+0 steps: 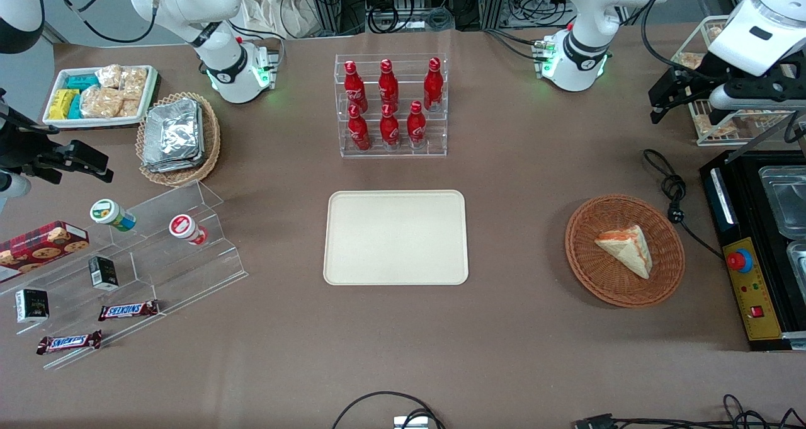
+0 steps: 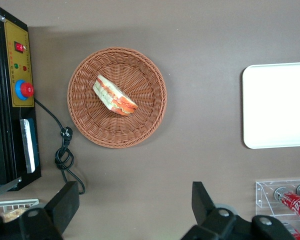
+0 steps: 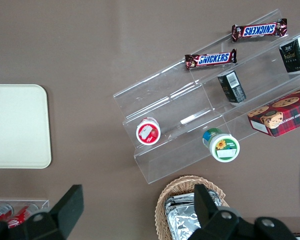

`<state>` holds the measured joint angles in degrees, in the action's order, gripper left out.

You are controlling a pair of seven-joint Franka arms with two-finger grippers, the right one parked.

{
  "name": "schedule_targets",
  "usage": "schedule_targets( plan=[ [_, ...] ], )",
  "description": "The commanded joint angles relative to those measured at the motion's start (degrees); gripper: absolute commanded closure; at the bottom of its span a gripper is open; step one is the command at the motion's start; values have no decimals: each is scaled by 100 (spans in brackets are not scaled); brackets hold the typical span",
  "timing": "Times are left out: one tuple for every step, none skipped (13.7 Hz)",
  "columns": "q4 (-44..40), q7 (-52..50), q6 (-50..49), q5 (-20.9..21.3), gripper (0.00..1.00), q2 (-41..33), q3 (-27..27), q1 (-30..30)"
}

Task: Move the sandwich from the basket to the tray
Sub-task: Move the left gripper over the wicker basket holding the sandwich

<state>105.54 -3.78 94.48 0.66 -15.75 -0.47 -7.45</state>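
Sandwich (image 1: pixel 625 248) lies in the wicker basket (image 1: pixel 624 250) at right of the front frame, untouched. Cream tray (image 1: pixel 396 237) sits bare at frame center, well apart from the basket. Left gripper (image 1: pixel 683 95) hangs at upper right, above the table, jaws spread, holding nothing.

Sandwich (image 1: pixel 625 248) in basket (image 1: pixel 589 278); gripper (image 2: pixel 132 205) apart, above.
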Motion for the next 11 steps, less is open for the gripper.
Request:
schedule_targets(
  plan=[
    [-174,193,-105,-83,0,81,29,-2],
    [-183,194,-88,-92,0,90,29,-2],
    [-166,150,-62,-92,0,116,29,-2],
    [-166,89,-61,-92,0,195,46,-2],
    [-139,1,-61,-92,0,282,64,24],
    [-96,-183,-61,-84,0,396,108,42],
    [-69,-454,-9,-57,0,554,213,42],
    [-69,-866,52,-74,0,712,292,42],
    [-69,-1453,96,-75,0,888,406,42],
    [-60,-2033,193,-40,0,1029,511,42],
    [-60,-2430,289,13,0,1230,565,33]
  ],
)
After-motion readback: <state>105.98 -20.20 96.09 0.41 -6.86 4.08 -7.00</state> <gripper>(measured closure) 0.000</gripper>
